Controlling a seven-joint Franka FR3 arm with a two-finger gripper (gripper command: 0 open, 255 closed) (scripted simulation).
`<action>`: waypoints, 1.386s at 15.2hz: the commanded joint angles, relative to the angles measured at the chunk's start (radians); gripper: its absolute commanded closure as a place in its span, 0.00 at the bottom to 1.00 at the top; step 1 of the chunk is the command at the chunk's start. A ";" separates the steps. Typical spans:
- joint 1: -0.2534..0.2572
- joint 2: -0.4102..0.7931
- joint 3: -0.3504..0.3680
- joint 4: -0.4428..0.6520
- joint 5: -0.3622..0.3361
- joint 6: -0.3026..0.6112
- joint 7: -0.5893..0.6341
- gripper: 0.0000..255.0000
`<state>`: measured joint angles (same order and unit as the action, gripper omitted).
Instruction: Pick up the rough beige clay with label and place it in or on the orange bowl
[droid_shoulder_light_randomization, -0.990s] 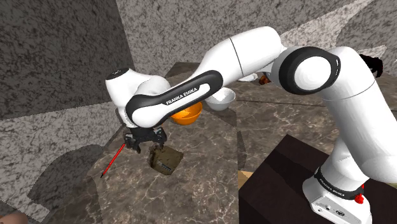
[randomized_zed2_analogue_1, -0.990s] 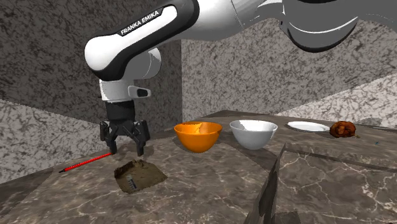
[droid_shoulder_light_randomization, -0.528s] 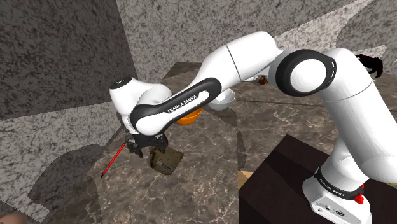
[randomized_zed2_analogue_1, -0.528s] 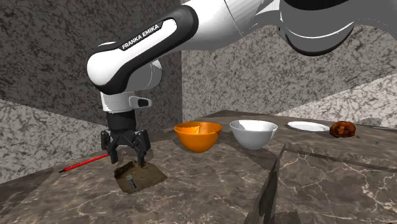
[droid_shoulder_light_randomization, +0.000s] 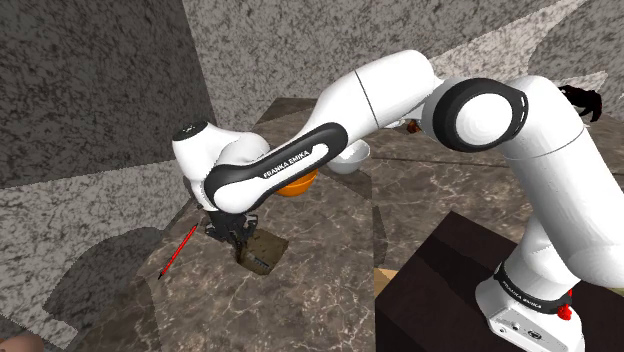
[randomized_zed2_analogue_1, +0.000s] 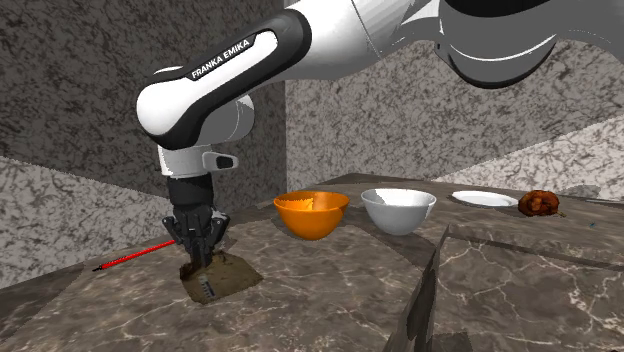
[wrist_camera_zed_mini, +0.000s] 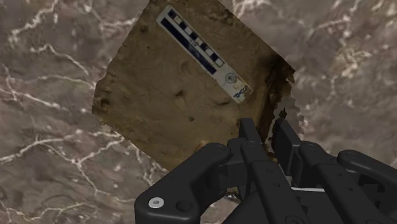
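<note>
The rough brown-beige clay slab (wrist_camera_zed_mini: 184, 95) lies flat on the dark marble table, with a white-and-blue label strip (wrist_camera_zed_mini: 200, 51) on its top. My gripper (wrist_camera_zed_mini: 269, 137) is down at the slab's edge, its black fingers (wrist_camera_zed_mini: 251, 135) drawn close together on a thin raised rim of the clay. In the shoulder view the gripper (droid_shoulder_light_randomization: 235, 240) stands upright on the clay (droid_shoulder_light_randomization: 262, 252). The second exterior view shows the gripper (randomized_zed2_analogue_1: 198, 262) pinching the clay (randomized_zed2_analogue_1: 222, 275) at its far-left edge. The orange bowl (randomized_zed2_analogue_1: 311, 214) (droid_shoulder_light_randomization: 297, 182) sits further back on the table, apart from the slab.
A thin red stick (randomized_zed2_analogue_1: 132, 256) (droid_shoulder_light_randomization: 178, 250) lies on the table just beyond the clay. A white bowl (randomized_zed2_analogue_1: 398, 210) stands beside the orange one, then a white plate (randomized_zed2_analogue_1: 484, 199) and a brown lump (randomized_zed2_analogue_1: 539, 203). Marble walls close the corner behind. A raised dark block (randomized_zed2_analogue_1: 520, 290) fills the near right.
The gripper came down from above the clay onto its edge, and its fingers, spread wide before, have closed on the clay's rim. The clay has stayed where it was.
</note>
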<state>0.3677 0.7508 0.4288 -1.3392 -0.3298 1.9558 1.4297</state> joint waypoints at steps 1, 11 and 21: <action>0.000 0.000 0.000 0.000 0.000 0.000 0.000 1.00; -0.001 -0.021 0.006 0.020 0.009 -0.039 -0.006 1.00; 0.003 -0.061 0.018 0.092 0.027 -0.147 -0.021 1.00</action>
<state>0.3686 0.6889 0.4469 -1.2625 -0.3032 1.8222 1.4117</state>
